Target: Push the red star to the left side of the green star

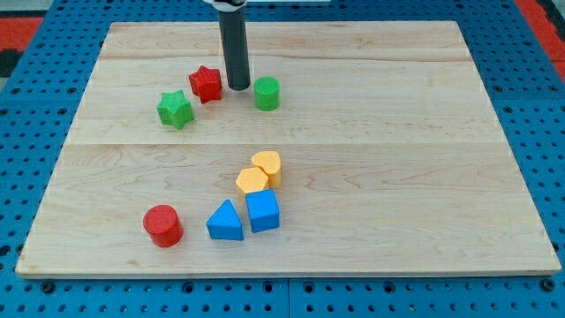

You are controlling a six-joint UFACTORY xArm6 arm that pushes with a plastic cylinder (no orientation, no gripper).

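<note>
The red star lies in the upper left part of the wooden board. The green star sits just below and left of it, close but with a thin gap. My tip rests on the board right of the red star, a small gap between them, and left of a green cylinder. The dark rod rises straight to the view's top.
Two yellow blocks sit together near the board's middle bottom. Below them are a blue cube-like block and a blue triangle. A red cylinder stands at bottom left.
</note>
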